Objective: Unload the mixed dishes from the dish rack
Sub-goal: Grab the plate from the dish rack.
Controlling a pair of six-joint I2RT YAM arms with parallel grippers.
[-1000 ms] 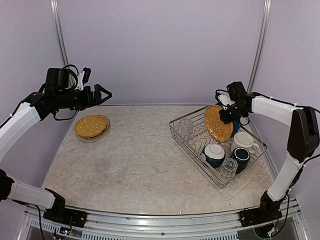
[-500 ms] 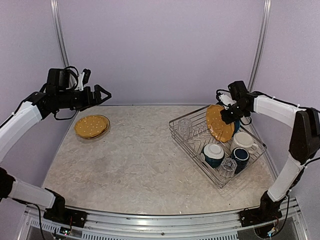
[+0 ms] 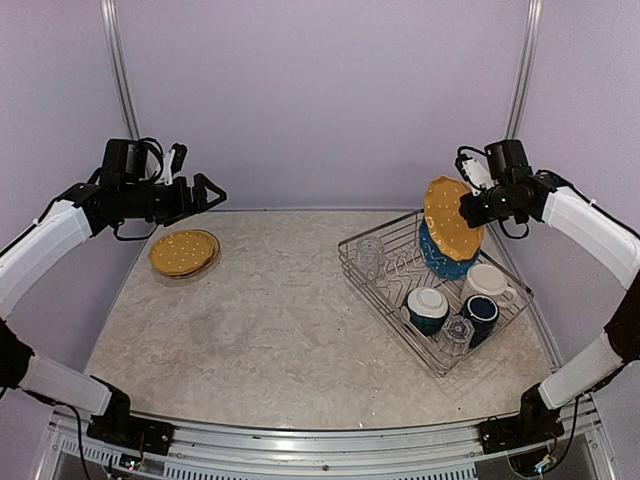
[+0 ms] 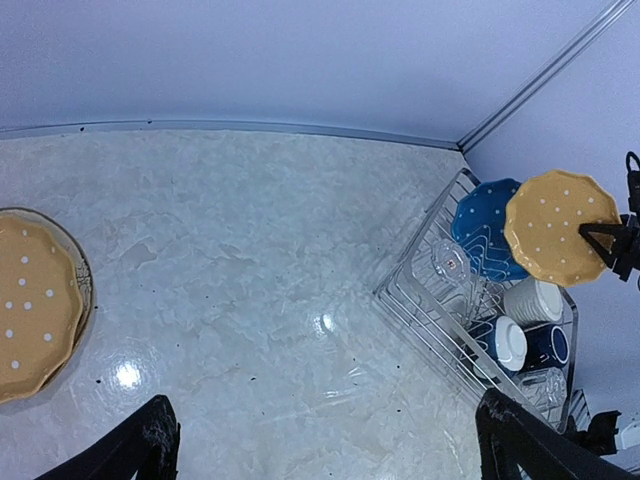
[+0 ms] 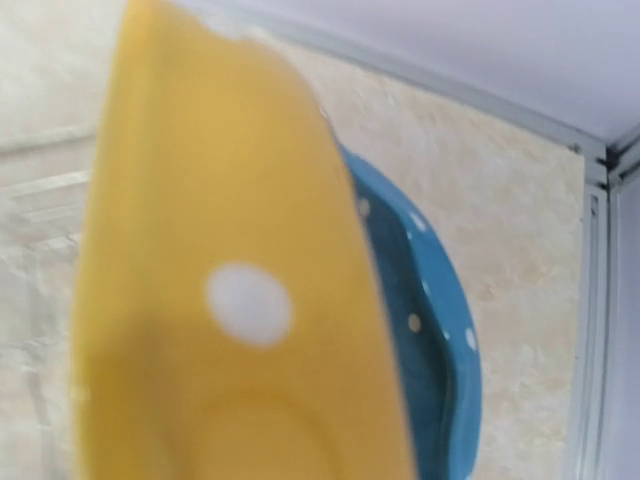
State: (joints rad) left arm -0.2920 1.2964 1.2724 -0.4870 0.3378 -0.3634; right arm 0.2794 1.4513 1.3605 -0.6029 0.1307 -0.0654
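The silver wire dish rack (image 3: 386, 309) stands at the right of the table. My right gripper (image 3: 470, 208) is shut on the rim of an orange white-dotted plate (image 3: 451, 217), holding it upright above the rack. This plate (image 5: 230, 300) fills the right wrist view and hides the fingers there. Below it a blue white-dotted plate (image 3: 446, 263) stands in the tines. The rack also holds two clear glasses (image 3: 370, 255) (image 3: 458, 335), a teal bowl (image 3: 428, 308), a navy mug (image 3: 482, 313) and a cream mug (image 3: 488, 283). My left gripper (image 3: 210, 190) hangs open and empty high over the left side.
Another orange dotted plate (image 3: 183, 252) lies flat on the table at the far left, stacked on a paler plate. The back wall and its metal corner posts stand close behind the rack. Marbled tabletop (image 4: 260, 290) stretches between the left plate and the rack (image 4: 420, 335).
My right gripper has lifted the orange plate up out of the rack, uncovering the blue plate behind it. The left arm has barely shifted.
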